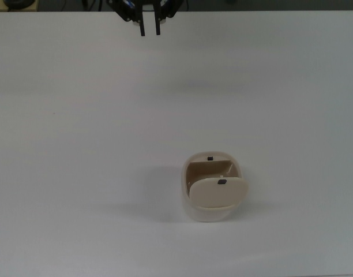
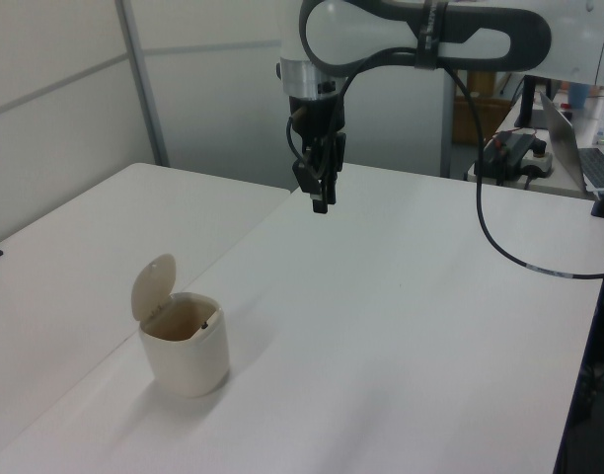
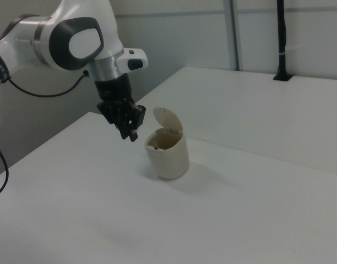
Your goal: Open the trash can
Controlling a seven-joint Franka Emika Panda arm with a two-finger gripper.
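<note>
My claw [image 1: 150,29] hangs released, fingers parted, grasping nothing — well apart from the trash can [image 2: 186,353], whose lid [image 2: 152,286] stands raised on the table [image 1: 78,144].

surface: white table [image 1: 78,144] | on it: 1 item, cream trash can [image 1: 213,202] w/ lid up, upright, nr the top view's lower centre-right | nothing touching it | seam across tabletop in left view

end effector [image 1: 150,29] top-edge cropped
</note>
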